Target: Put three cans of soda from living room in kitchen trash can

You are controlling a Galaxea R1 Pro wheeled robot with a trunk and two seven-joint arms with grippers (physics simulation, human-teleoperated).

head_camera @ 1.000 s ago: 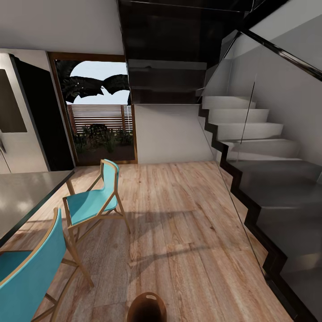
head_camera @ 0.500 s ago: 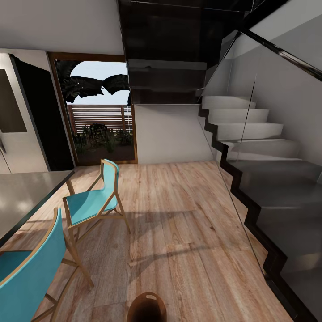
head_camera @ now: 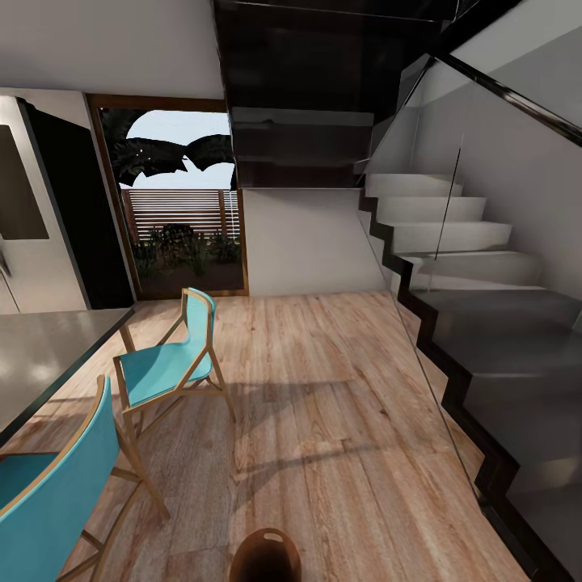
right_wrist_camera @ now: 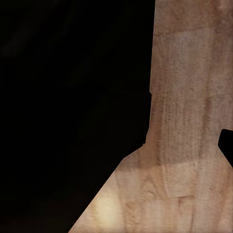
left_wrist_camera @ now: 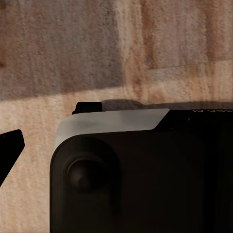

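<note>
Brown tash can point(head_camera: 266, 554) on wood floor point(head_camera: 339, 420), dark inside

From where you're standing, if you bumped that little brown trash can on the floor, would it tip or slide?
The tash can sits at the head view's bottom edge on the smooth wood floor, so it would probably slide before tipping. It looks small and bucket-like with a handle cut-out, so likely light and rigid. Its round wall suggests it could roll if knocked over.
</note>
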